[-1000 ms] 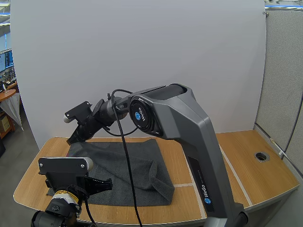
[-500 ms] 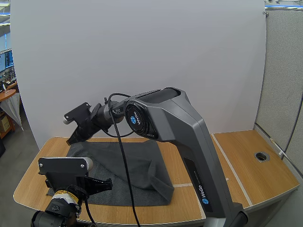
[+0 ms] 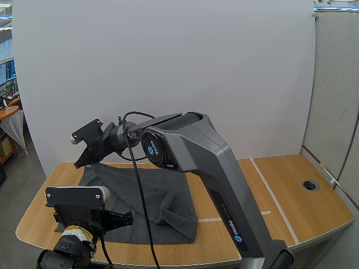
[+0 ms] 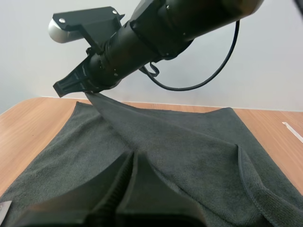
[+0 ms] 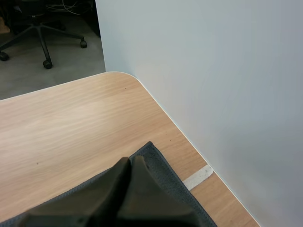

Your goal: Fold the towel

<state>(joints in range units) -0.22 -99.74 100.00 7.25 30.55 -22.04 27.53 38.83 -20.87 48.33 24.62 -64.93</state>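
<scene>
Black right hand (image 3: 82, 162) grips the grey towel's (image 3: 154, 193) far left corner, raised just off the wooden desk (image 3: 297, 207). Left hand (image 4: 133, 185), clenched empty, hovers over the towel's near edge.

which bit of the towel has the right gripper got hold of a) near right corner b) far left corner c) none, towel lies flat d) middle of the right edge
b: the right gripper pinches the towel by its far left corner, which is lifted off the table.
</scene>
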